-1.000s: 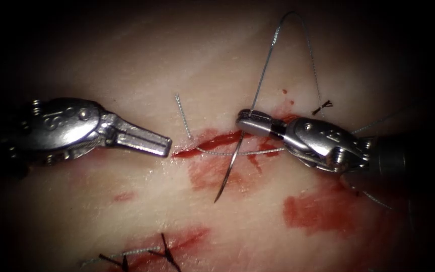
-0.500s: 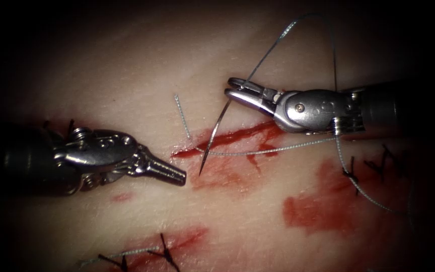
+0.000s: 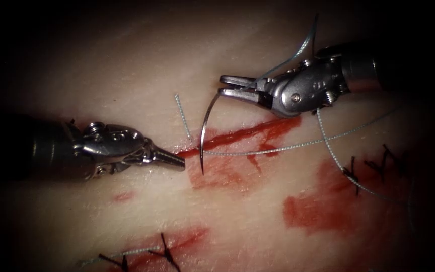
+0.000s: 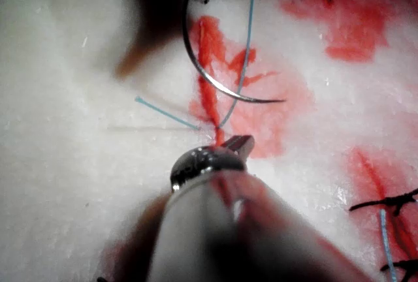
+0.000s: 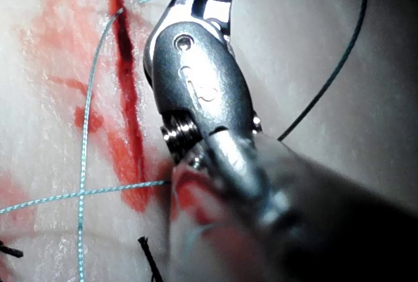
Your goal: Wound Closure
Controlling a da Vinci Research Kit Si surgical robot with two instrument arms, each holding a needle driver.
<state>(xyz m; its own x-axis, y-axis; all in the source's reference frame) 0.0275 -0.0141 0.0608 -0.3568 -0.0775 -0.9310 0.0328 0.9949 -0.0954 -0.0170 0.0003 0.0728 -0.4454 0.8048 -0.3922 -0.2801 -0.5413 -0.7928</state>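
My right tool (image 3: pixel 221 85) is clamped on the needle (image 3: pixel 205 128) near its thread end, above the cut (image 3: pixel 237 137). The needle hangs free of the tissue (image 3: pixel 142 65), curving down across the cut, with its point just past the cut's left end, over the red fluid (image 3: pixel 217 176). My left tool (image 3: pixel 179 162) sits left of the cut, jaws closed on nothing, tip just beside the needle point but not touching. The thread (image 3: pixel 288 147) runs from the needle's end up past my right tool, and another strand lies along the cut toward the tissue's right edge. A short cut end of thread (image 3: pixel 182 117) sticks up at the cut's left end. Dark stitches (image 3: pixel 164 252) sit near the tissue's lower edge, more (image 3: pixel 378 163) toward the right edge.
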